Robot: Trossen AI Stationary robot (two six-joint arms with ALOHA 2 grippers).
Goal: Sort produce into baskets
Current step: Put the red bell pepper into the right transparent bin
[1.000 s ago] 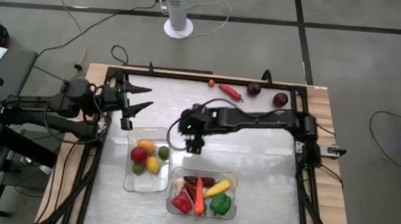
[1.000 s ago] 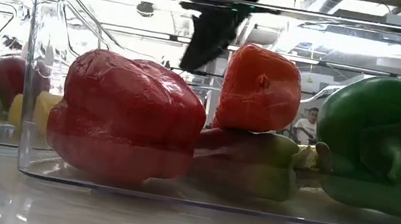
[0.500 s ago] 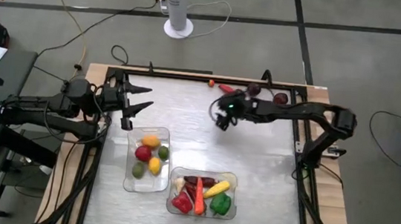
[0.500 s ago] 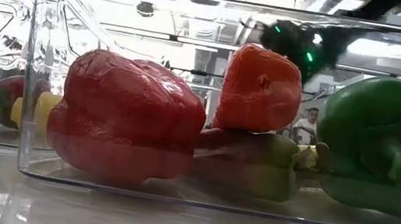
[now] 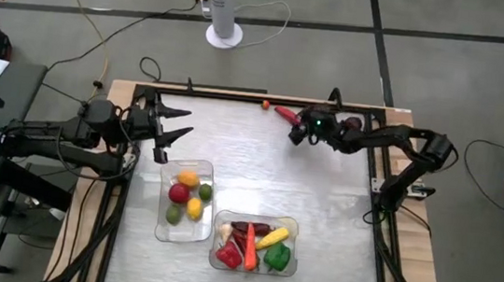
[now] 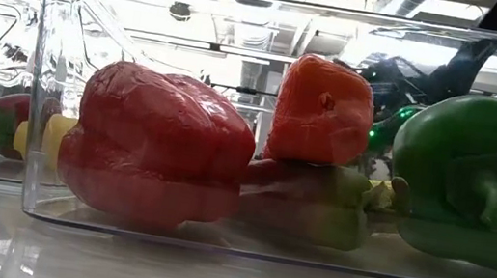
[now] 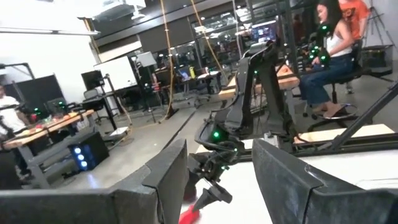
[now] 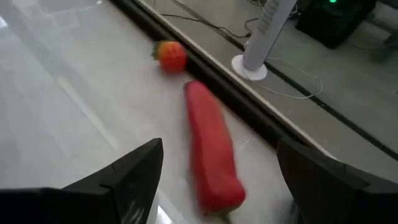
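Two clear baskets hold produce. The left basket has a red, an orange, a yellow and two green pieces. The right basket has red and green peppers and others. A red chilli lies on the table by the far edge, with a small red-orange round beyond it. My right gripper is open just short of the chilli and touches nothing. My left gripper is open and empty at the table's far left.
A dark purple round lies at the far right edge, partly behind my right arm. A black frame rail runs along the far edge. Bare tabletop lies between the chilli and the baskets. A person sits in the room beyond.
My right gripper has gone from beside the left basket toward the table's far edge and right, ending just short of the red chilli. The red and orange pieces in the left basket have shifted a little; the produce in the right basket has stayed in place.
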